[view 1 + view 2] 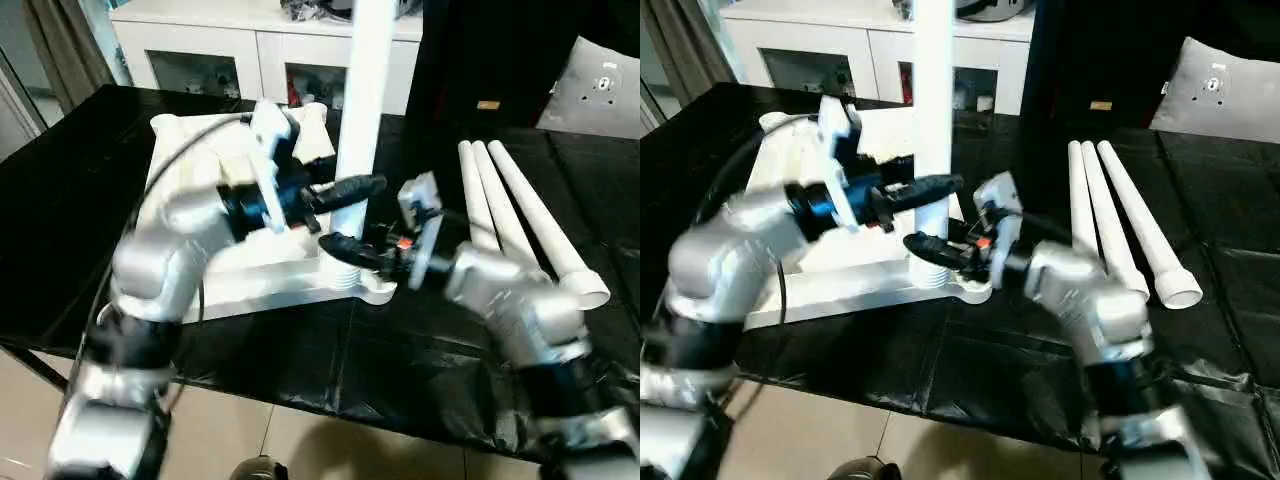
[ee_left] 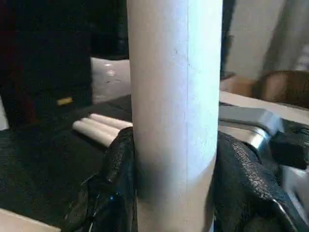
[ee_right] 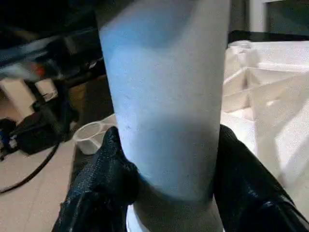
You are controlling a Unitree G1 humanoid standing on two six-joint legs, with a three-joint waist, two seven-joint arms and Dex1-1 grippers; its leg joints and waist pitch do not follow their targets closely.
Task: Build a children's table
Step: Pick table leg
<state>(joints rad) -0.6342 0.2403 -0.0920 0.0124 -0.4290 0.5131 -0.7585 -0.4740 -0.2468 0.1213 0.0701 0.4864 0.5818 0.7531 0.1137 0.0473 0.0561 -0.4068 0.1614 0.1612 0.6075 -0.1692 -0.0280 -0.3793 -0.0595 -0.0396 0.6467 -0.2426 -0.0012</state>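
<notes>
I see the tabletop lying underside up on the black work surface. One leg stands upright in the corner socket nearest me. My left gripper clamps this leg above the socket, one finger on each side. My right gripper clamps the same leg lower down, just above the socket, fingers pressed against it. Three spare legs lie side by side on the work surface, to the right of the tabletop.

head cameras look down over both forearms; each wrist camera sits close against the upright leg, their shared subject.
</notes>
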